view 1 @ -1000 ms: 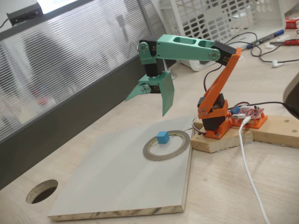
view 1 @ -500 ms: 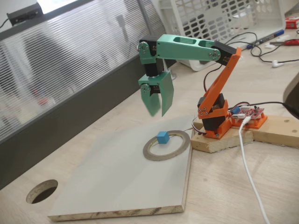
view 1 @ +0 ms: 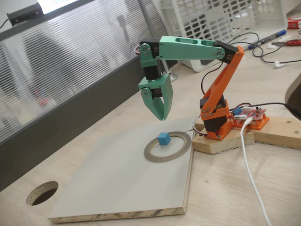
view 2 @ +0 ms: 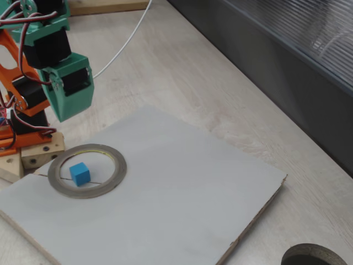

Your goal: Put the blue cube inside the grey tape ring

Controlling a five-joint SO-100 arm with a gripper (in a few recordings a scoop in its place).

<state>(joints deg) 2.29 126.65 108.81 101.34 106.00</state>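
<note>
The wooden surface (view 1: 263,179) holds a flat grey board (view 1: 122,183). A round hole (view 1: 42,193) is cut in the surface near the board's left corner. The grey tape ring (view 1: 168,147) lies on the board. The green hand (view 1: 160,116) hangs above it, fingers together and empty. The blue cube (view 1: 163,138) sits inside the ring.

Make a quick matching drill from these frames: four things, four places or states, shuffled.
Things:
1. blue cube
2. grey tape ring
3. claw
4. round hole

Places or states:
A. cut through the wooden table, off the board's corner
B. shut, empty, hanging above the ring
C. lying flat on the grey board
D. sitting inside the ring, free of any grip

Pairs: 1-D, 2-C, 3-B, 4-A
</note>
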